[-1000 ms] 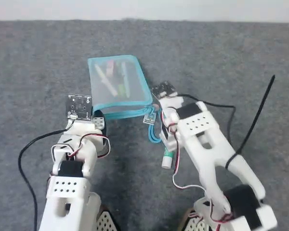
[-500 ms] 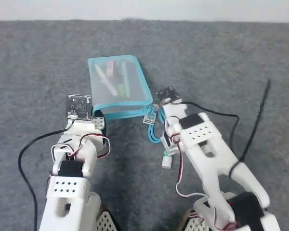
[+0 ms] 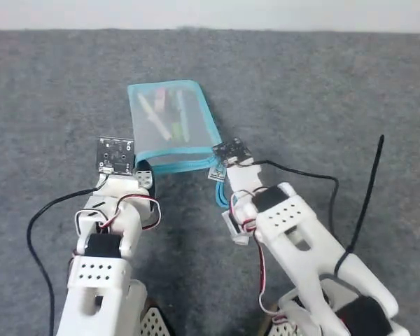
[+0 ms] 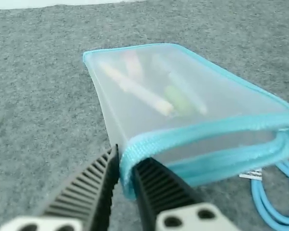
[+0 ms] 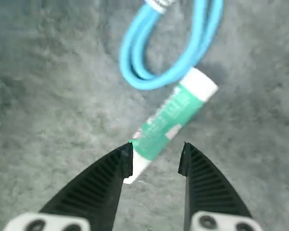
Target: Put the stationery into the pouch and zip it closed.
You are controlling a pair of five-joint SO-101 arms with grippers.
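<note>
The translucent pouch (image 3: 171, 126) with blue trim lies flat at mid-table, with several pens inside it (image 4: 149, 94). Its zipper side faces the arms, and a blue cord loop (image 3: 222, 196) trails from it. My left gripper (image 4: 126, 175) is shut on the pouch's blue zipper edge at the near left corner (image 3: 145, 175). A green and white glue stick (image 5: 173, 120) lies on the carpet just this side of the cord loop (image 5: 168, 48). My right gripper (image 5: 154, 161) is open right over the stick's near end, one finger on each side. In the high view that gripper (image 3: 232, 222) covers most of the stick (image 3: 239, 239).
Grey carpet covers the whole table (image 3: 336, 91). A black cable (image 3: 364, 189) arcs beside the right arm. Open carpet lies to the right of and behind the pouch.
The right arm has swung left and drawn back toward the near side, bringing its open gripper down over the glue stick. The left arm and pouch have stayed put.
</note>
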